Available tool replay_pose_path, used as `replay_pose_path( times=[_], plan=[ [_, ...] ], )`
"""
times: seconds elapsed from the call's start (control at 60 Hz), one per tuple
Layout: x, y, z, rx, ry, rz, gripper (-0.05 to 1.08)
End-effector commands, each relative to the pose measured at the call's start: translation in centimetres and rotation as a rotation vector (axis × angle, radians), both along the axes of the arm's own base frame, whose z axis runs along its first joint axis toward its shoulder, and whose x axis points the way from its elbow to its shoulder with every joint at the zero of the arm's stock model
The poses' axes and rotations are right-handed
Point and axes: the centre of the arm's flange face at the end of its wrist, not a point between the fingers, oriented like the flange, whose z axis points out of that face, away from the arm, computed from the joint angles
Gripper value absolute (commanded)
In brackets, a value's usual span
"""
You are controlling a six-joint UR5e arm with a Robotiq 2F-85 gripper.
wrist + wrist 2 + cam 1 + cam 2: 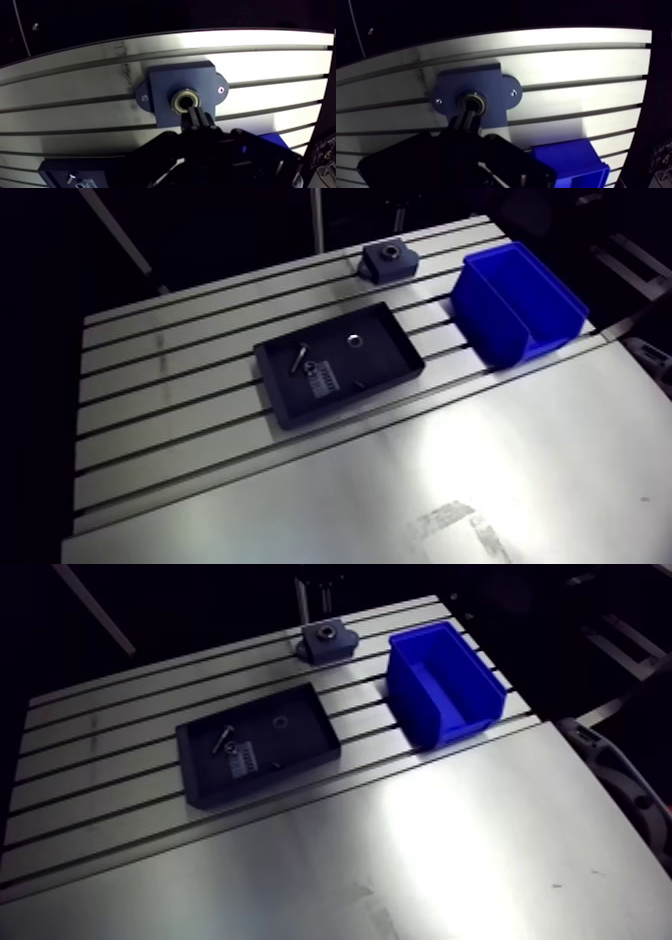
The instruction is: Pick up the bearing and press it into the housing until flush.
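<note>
The gripper [193, 108] is black all over, matte, with little detail showing in the shadow; its two fingers [202, 119] are slim flat bars with a thin seam between them; behind them the body widens into a bulky, angular casing with hard-edged facets

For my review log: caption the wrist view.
Closed gripper at the bearing seated in the blue housing on the slotted table.

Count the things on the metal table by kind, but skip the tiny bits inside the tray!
Bright blue open plastic bin: 1
Flat black rectangular tray: 1
Dark blue-grey housing block: 1
Silvery metal ring bearing, sitting in the housing: 1
Total: 4
</note>
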Motion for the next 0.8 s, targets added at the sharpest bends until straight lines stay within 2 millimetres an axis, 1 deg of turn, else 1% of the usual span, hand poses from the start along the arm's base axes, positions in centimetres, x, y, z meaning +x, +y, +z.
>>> replay_pose_path(
  times=[0.017,0.25,0.45,0.567,0.8],
  plan=[
    [0.3,-0.2,-0.7,-0.006,-0.012,0.004,1.08],
    [0.7,-0.1,-1.4,-0.009,-0.022,0.003,1.08],
    [0.6,0.0,-1.6,-0.007,-0.021,0.003,1.08],
    [0.6,0.0,-2.5,-0.011,-0.032,0.003,1.08],
    [0.5,0.0,-2.9,-0.013,-0.037,0.003,1.08]
  ],
)
